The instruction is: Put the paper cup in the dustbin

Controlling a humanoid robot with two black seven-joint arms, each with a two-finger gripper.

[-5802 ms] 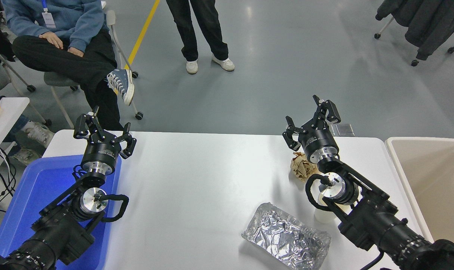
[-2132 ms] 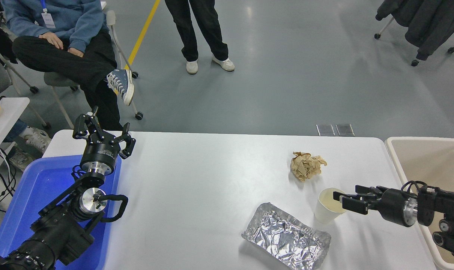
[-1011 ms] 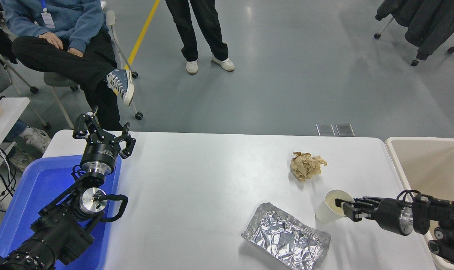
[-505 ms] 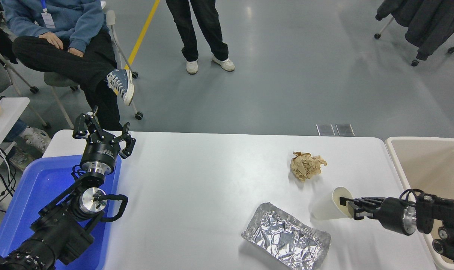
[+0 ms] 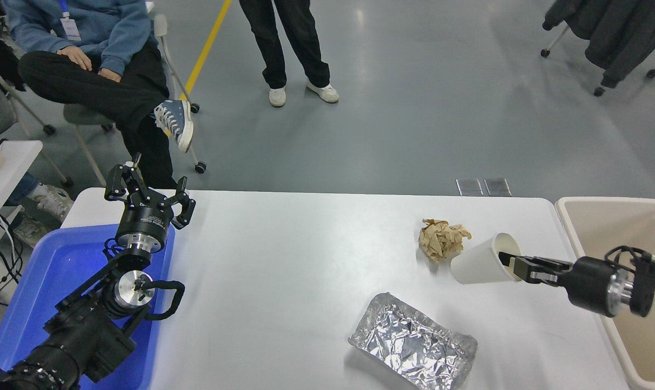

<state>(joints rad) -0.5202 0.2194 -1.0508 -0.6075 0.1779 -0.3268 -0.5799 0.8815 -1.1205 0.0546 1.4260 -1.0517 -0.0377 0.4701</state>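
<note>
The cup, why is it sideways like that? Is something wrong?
The paper cup is tipped on its side, lifted off the table, because the right gripper pinches its rim. Nothing has spilled. The only messy things are a crumpled paper ball and a wrinkled foil pouch.

Your right gripper (image 5: 514,264) pinches the paper cup (image 5: 479,262) by its rim, tipped sideways above the desk (image 5: 306,271) beside the brown paper ball (image 5: 441,238), short of the dustbin (image 5: 620,222). Your left gripper (image 5: 148,192) is parked over the blue tray (image 5: 62,265), fingers spread.
</note>
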